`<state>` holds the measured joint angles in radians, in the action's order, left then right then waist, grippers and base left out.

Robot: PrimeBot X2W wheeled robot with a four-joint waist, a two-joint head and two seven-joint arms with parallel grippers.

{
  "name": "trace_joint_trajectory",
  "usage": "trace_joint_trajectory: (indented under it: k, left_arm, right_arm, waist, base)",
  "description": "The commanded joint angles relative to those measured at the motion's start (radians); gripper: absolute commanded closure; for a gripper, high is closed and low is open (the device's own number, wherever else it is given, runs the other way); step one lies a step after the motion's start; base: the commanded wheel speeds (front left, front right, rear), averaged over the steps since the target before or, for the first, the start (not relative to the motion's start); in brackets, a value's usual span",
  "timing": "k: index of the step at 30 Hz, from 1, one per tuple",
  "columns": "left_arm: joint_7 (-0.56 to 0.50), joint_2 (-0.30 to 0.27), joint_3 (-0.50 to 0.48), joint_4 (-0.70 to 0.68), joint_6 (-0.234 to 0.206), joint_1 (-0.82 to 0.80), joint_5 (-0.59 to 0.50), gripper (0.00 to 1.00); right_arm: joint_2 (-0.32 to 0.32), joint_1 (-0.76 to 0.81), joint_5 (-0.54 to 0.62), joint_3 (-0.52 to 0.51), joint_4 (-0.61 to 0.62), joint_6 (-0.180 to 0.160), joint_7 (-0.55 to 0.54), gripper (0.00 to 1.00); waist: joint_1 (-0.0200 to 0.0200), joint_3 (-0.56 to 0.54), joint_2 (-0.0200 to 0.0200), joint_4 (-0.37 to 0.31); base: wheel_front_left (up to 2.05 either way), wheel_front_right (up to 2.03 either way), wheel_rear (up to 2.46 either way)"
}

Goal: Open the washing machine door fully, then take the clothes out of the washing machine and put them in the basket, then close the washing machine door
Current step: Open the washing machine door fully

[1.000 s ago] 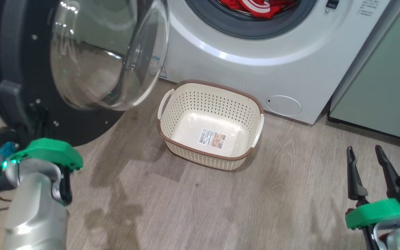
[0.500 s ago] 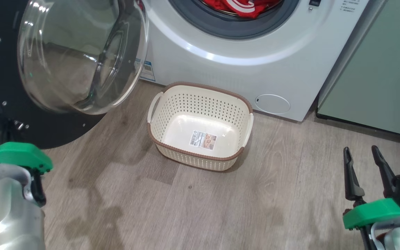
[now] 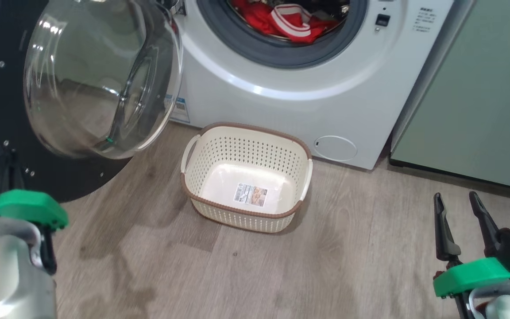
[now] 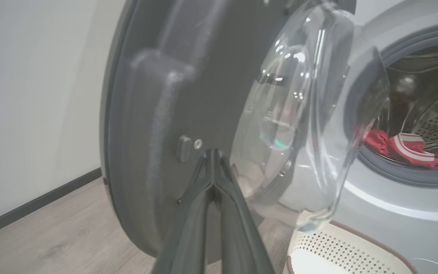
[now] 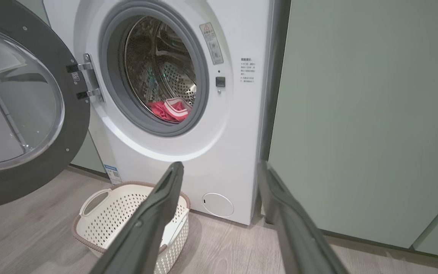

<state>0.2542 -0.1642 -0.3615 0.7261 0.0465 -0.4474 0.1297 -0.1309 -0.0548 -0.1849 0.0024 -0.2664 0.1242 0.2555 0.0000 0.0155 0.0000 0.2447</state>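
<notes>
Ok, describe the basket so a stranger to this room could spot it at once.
Find the big white washing machine with its round door swung open. On the wood floor just in front of it stands a small cream basket. Nothing else nearby is perforated, with a brown rim, white side handles and a sticker inside.

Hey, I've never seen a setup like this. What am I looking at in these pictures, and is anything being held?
It is a wheeled robot with two arms, each ending in a two-fingered gripper. One picture looks down from its head; the other two look along each gripper from the wrists. The washer stands with its door open and red clothes inside. A basket sits on the floor in front. The left gripper is shut, the right gripper open; neither holds anything.
</notes>
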Motion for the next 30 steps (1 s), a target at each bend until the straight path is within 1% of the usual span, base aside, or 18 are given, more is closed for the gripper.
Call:
trace_joint_trajectory:
  k: [1, 5, 10, 19, 20, 22, 23, 24, 25, 26, 27, 28, 30]
  left_arm:
    - [0.008, -0.018, -0.014, -0.065, 0.011, -0.007, -0.015, 1.00]
    - [0.008, 0.024, -0.002, -0.154, 0.040, 0.049, -0.023, 1.00]
    - [0.008, 0.058, 0.049, -0.214, 0.066, 0.123, -0.039, 1.00]
    - [0.008, 0.089, 0.120, -0.222, 0.081, 0.178, -0.009, 1.00]
    - [0.008, 0.089, 0.120, -0.222, 0.081, 0.178, -0.009, 1.00]
    - [0.008, 0.094, 0.133, -0.232, 0.082, 0.187, -0.002, 1.00]
    - [0.008, 0.097, 0.140, -0.238, 0.083, 0.191, 0.003, 0.89]
    - [0.008, 0.098, 0.147, -0.242, 0.083, 0.196, 0.006, 0.72]
    - [0.008, 0.101, 0.159, -0.247, 0.083, 0.206, 0.011, 0.51]
    - [0.008, 0.102, 0.167, -0.250, 0.084, 0.210, 0.017, 0.24]
    - [0.008, 0.103, 0.173, -0.252, 0.084, 0.214, 0.021, 0.08]
    - [0.008, 0.104, 0.180, -0.255, 0.084, 0.216, 0.026, 0.00]
    - [0.008, 0.105, 0.192, -0.261, 0.084, 0.222, 0.032, 0.00]
  right_arm:
    - [-0.006, -0.005, -0.007, 0.015, 0.029, 0.007, 0.006, 0.00]
    - [0.005, 0.004, -0.013, 0.010, 0.029, 0.007, 0.006, 0.00]
    - [0.023, 0.009, -0.016, 0.007, 0.030, 0.007, 0.006, 0.00]
    - [0.035, 0.019, -0.014, 0.002, 0.038, 0.007, 0.006, 0.00]
    - [0.035, 0.019, -0.014, 0.002, 0.038, 0.007, 0.006, 0.00]
    - [0.034, 0.023, -0.014, -0.005, 0.041, 0.007, 0.006, 0.00]
    - [0.033, 0.025, -0.014, -0.009, 0.041, 0.007, 0.006, 0.00]
    - [0.032, 0.026, -0.013, -0.011, 0.042, 0.007, 0.006, 0.00]
    - [0.030, 0.029, -0.012, -0.014, 0.043, 0.007, 0.006, 0.00]
    - [0.029, 0.030, -0.013, -0.017, 0.044, 0.007, 0.006, 0.00]
    - [0.028, 0.032, -0.014, -0.020, 0.044, 0.007, 0.006, 0.00]
    - [0.028, 0.033, -0.015, -0.023, 0.044, 0.007, 0.006, 0.00]
    - [0.029, 0.036, -0.015, -0.026, 0.046, 0.007, 0.006, 0.00]
  waist:
    - [0.0000, -0.012, 0.0000, -0.012]
    - [0.0000, -0.031, 0.0000, -0.039]
    - [0.0000, -0.048, 0.0000, -0.095]
    - [0.0000, -0.057, 0.0000, -0.209]
    - [0.0000, -0.057, 0.0000, -0.209]
    - [0.0000, -0.058, 0.0000, -0.232]
    - [0.0000, -0.059, 0.0000, -0.242]
    - [0.0000, -0.059, 0.0000, -0.252]
    - [0.0000, -0.061, 0.0000, -0.271]
    - [0.0000, -0.061, 0.0000, -0.278]
    - [0.0000, -0.061, 0.0000, -0.284]
    - [0.0000, -0.061, 0.0000, -0.288]
    - [0.0000, -0.062, 0.0000, -0.295]
  base:
    - [0.00, 0.00, 0.00]
    - [0.00, 0.00, 0.00]
    - [0.00, 0.00, 0.00]
    - [0.00, 0.00, 0.00]
    - [0.00, 0.00, 0.00]
    - [0.00, 0.00, 0.00]
    - [0.00, 0.00, 0.00]
    - [0.00, 0.00, 0.00]
    - [0.00, 0.00, 0.00]
    - [0.00, 0.00, 0.00]
    - [0.00, 0.00, 0.00]
    - [0.00, 0.00, 0.00]
    - [0.00, 0.00, 0.00]
